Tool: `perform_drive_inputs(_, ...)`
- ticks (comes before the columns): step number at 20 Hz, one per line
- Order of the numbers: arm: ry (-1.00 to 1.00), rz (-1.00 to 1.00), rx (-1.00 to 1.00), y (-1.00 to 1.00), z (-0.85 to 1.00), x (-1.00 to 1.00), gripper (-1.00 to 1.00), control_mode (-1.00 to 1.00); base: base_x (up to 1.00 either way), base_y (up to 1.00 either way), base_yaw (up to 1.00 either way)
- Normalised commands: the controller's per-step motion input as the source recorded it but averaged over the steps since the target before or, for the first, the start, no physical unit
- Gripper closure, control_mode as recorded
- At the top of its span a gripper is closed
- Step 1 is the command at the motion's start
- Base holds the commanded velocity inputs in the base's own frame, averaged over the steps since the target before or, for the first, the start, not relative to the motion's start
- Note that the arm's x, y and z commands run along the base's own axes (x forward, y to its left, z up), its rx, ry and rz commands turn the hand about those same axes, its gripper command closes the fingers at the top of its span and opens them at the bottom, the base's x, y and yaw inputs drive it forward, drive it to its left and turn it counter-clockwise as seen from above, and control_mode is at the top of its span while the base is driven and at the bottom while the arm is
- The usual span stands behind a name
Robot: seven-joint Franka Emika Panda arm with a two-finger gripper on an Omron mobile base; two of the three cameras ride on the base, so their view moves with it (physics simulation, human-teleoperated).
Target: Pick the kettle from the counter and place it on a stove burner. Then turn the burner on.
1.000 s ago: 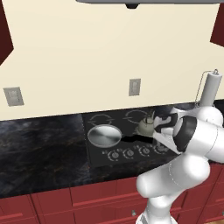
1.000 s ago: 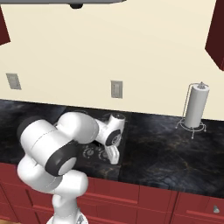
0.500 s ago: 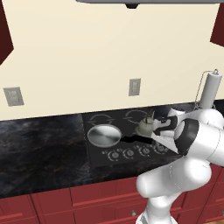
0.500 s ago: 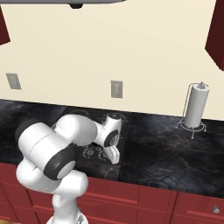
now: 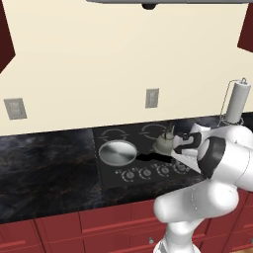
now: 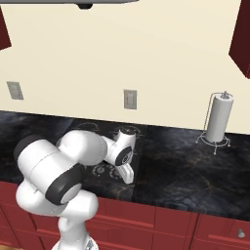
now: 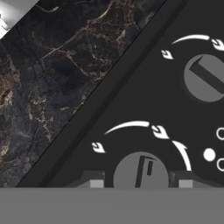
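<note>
Low over the cooktop, gripper [image 7: 140, 183] fingers straddling a knob [image 7: 141, 171], kettle [image 5: 163, 142] on burner

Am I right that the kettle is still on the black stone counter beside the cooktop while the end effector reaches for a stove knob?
Not quite: in the left base view the kettle already sits on the cooktop, on a front stove burner beside the pan, not on the counter. The end effector is indeed at a knob.

Gripper [image 7: 141, 183] lower, nearer knob [image 7: 141, 171]
</note>
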Motion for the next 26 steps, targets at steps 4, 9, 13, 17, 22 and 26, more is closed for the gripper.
perform_drive_inputs(4, -0.51, -0.06, 0.0, 0.0, 1.0, 0.0, -1.0, -1.0, 0.0, 0.0, 0.0)
perform_drive_inputs(9, -0.19, -0.04, 0.0, 0.0, 0.46, -0.02, -1.0, -1.0, 0.0, 0.0, 0.0)
perform_drive_inputs(13, -0.09, -0.06, 0.0, -0.01, 0.12, -0.04, -1.0, -1.0, 0.0, 0.0, 0.0)
perform_drive_inputs(17, -0.35, -0.27, 0.0, 0.0, 0.8, -0.03, -1.0, -1.0, 0.0, 0.0, 0.0)
perform_drive_inputs(22, -0.48, -0.34, 0.0, 0.0, 1.0, -0.03, -1.0, -1.0, 0.0, 0.0, 0.0)
perform_drive_inputs(26, -0.42, -0.26, 0.0, -0.03, 0.98, -0.81, -1.0, -1.0, 0.0, 0.0, 0.0)
